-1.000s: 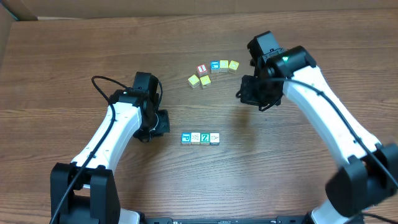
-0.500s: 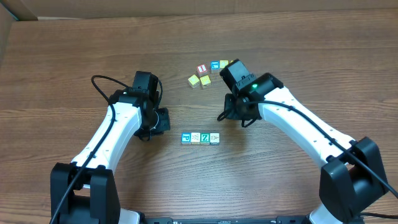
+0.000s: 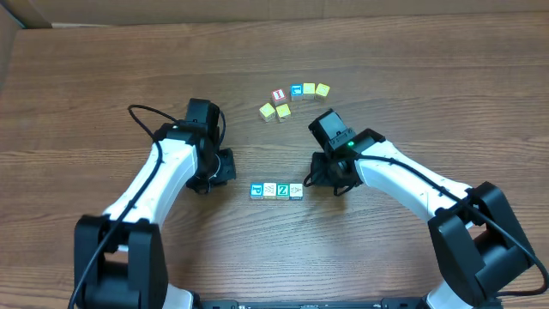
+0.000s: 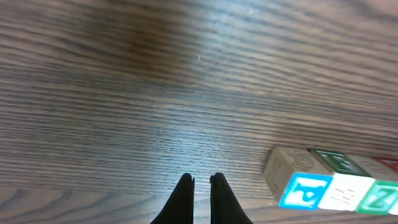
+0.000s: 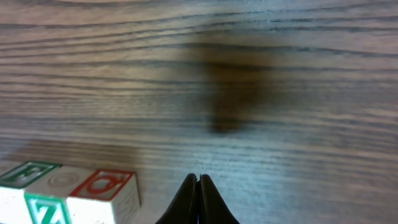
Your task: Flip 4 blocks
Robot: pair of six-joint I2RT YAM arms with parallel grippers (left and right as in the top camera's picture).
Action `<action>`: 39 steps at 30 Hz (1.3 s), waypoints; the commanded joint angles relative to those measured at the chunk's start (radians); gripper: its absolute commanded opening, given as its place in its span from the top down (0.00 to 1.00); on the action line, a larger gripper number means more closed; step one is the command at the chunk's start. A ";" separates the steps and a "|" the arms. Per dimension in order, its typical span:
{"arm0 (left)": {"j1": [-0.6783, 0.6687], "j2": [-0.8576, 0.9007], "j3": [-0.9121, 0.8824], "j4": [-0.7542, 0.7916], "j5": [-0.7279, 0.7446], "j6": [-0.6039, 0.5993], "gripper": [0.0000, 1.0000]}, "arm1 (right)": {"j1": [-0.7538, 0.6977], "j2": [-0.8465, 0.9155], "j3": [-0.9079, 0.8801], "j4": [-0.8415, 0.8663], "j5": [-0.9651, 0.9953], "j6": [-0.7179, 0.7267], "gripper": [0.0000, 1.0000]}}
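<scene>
Four blocks lie in a short row on the wood table: a blue-faced one (image 3: 256, 190), a pale one (image 3: 269, 190), a teal Z one (image 3: 282, 190) and a cream one (image 3: 296, 190) at the right end. My left gripper (image 3: 230, 168) hovers shut and empty a little left of the row. The left wrist view shows its tips (image 4: 201, 179) with the blue-faced block (image 4: 305, 190) off to the right. My right gripper (image 3: 309, 178) sits shut just right of the cream block. In the right wrist view its tips (image 5: 199, 178) are near that block's red-ringed side (image 5: 102, 186).
Behind the row lies a loose group of other cubes: two yellow ones (image 3: 274, 111), a red one marked 1 (image 3: 279, 95), a blue one (image 3: 297, 90) and two more yellow ones (image 3: 316, 89). A cardboard wall (image 3: 9, 51) borders the table's back and left.
My right arm has swung from the back right, down and left, to the right end of the row. The left arm has barely moved. Both grippers stay shut.
</scene>
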 commanded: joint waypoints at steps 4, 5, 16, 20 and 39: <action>-0.004 0.094 -0.010 0.001 0.019 -0.018 0.96 | 0.001 0.001 -0.029 0.024 -0.009 0.008 0.96; -0.007 0.103 -0.010 0.002 0.018 -0.018 0.96 | 0.001 0.001 -0.029 0.024 -0.008 0.017 0.96; -0.105 0.187 -0.010 0.085 0.022 0.035 0.96 | 0.001 0.001 -0.029 0.015 -0.076 0.111 0.96; -0.126 0.187 -0.010 0.101 0.023 0.034 0.96 | 0.001 0.001 -0.029 0.008 -0.083 0.168 0.96; -0.128 0.187 -0.010 0.084 0.061 0.027 0.96 | 0.052 0.001 -0.159 0.207 -0.083 0.322 0.96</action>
